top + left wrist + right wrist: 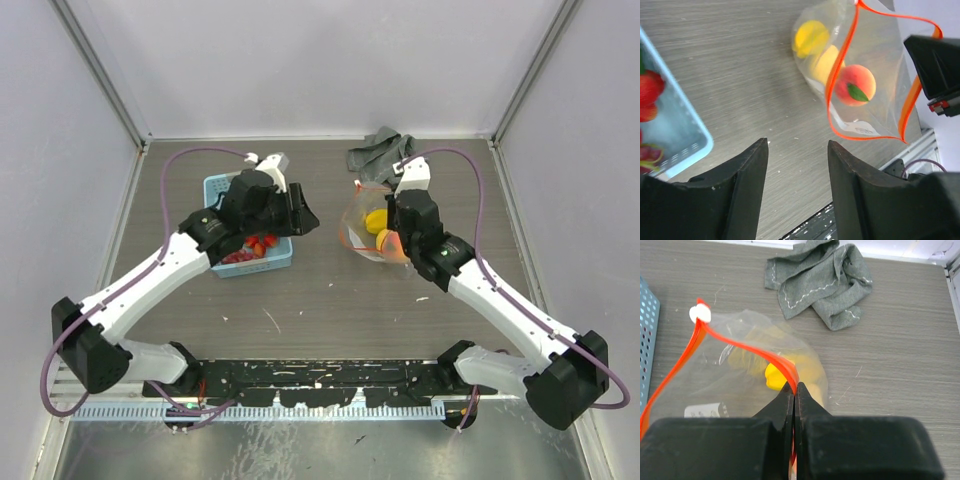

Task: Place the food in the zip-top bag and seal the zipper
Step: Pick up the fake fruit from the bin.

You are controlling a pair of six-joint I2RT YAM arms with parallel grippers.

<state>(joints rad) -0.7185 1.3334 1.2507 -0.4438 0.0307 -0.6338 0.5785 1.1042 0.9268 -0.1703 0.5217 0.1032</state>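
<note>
Grey table [320,300] | right tool [794,389] clamps zipper [740,345] | left tool [797,150] wide, near bag [880,75]

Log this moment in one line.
left hand open, empty; right hand shut on zipper; zip-top bag open: peach, lemon inside; strawberries in basket

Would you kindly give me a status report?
Left gripper open, empty. Right gripper shut on zipper, bag mouth open. Peach and lemon bagged; strawberries in basket. Nothing blocking.

Clear zip-top bag [880,65], zipper [829,102] open, lemon [811,37] and peach [855,84] inside
</note>
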